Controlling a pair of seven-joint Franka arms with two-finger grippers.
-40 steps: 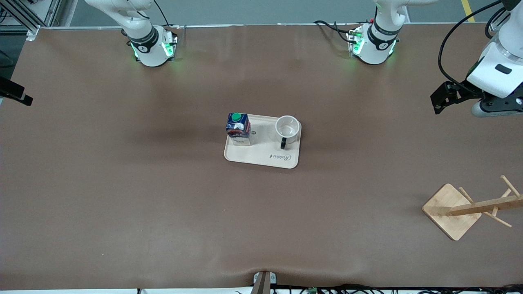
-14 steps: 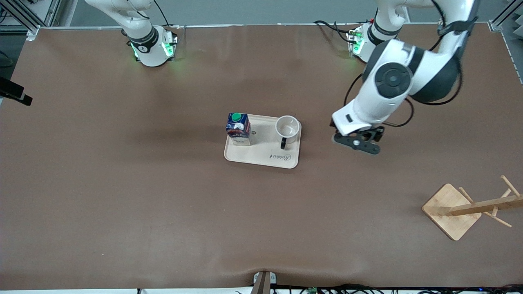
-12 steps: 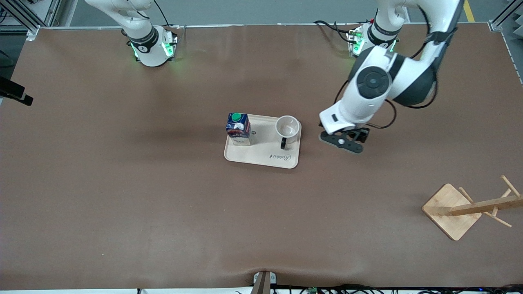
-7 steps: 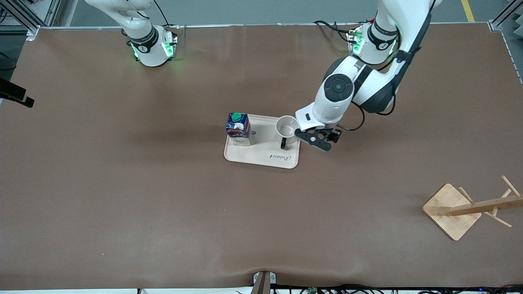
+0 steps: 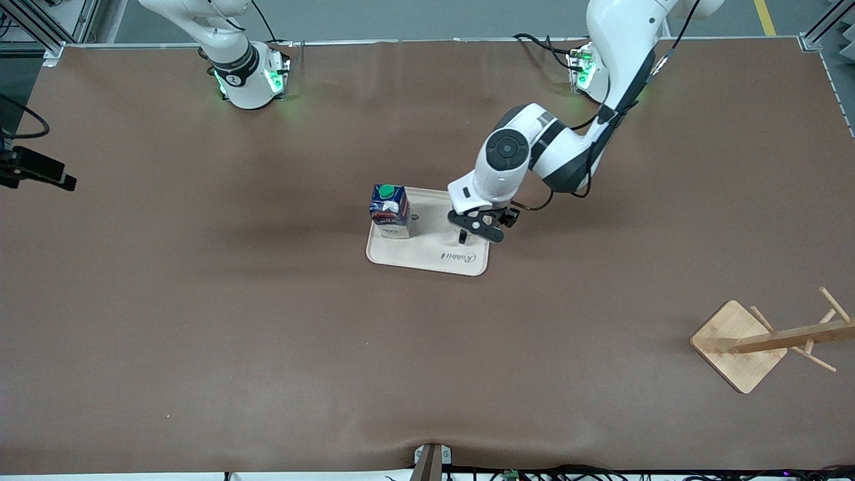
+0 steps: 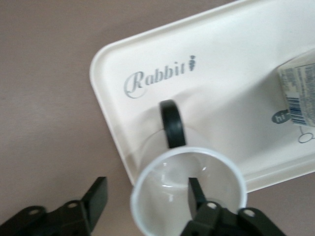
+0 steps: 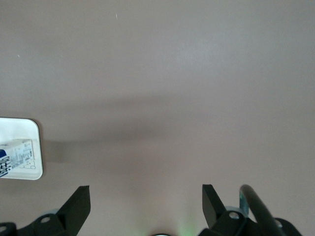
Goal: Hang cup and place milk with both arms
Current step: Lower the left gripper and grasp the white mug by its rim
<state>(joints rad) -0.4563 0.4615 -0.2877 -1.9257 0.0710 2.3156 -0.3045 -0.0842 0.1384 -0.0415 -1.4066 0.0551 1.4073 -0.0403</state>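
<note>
Left gripper, fingers spread, straddles the rim of the small white ceramic mug on the cream tray; rigid, breakable, slick, best held at the rim. Right gripper, fingers spread, is moving.

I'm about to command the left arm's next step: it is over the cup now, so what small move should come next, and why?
Probably lower the left gripper straight down, then close. Its fingers are open and straddle the rim of the cup, one inside and one outside, with the cup upright on the tray. The right gripper is moving, open, over bare table.

cups: 1 | milk: 1 | trays: 1 | racks: 1, partly cropped
</note>
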